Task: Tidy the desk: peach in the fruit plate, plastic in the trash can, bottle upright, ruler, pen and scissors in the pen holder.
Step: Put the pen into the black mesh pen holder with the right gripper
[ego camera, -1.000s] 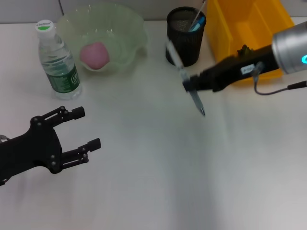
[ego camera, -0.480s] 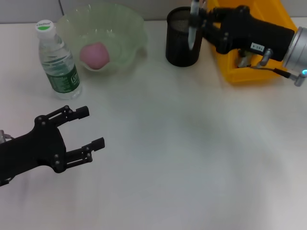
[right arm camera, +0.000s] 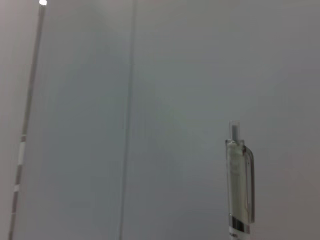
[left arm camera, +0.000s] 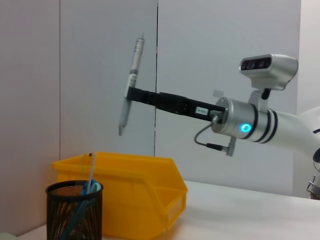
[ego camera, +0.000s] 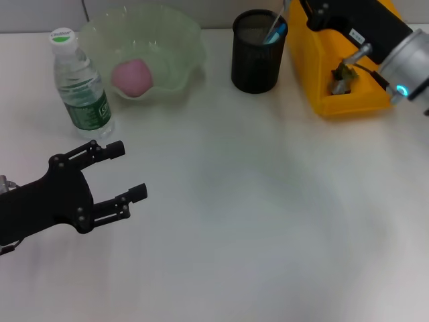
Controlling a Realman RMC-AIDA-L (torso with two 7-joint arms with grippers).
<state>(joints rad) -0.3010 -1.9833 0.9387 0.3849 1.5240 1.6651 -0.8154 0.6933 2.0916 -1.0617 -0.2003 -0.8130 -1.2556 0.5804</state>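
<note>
Right hand (left arm camera: 131,95) risen, pen (left arm camera: 129,85) clamped, its grip cut off overhead

The right gripper (left arm camera: 131,94) is reaching out level from its silver arm (left arm camera: 255,125), its fingers (left arm camera: 134,94) pinching a pen (left arm camera: 129,85) at mid-length, high above the pen holder (left arm camera: 74,210). The pen is hanging nearly upright, slightly tilted, well clear of the pen holder's rim. The black mesh pen holder is standing on the table (left arm camera: 235,212) with a blue-handled item (left arm camera: 85,200) leaning inside it, and a yellow bin (left arm camera: 142,192) is sitting just to the right of the pen holder.
</note>
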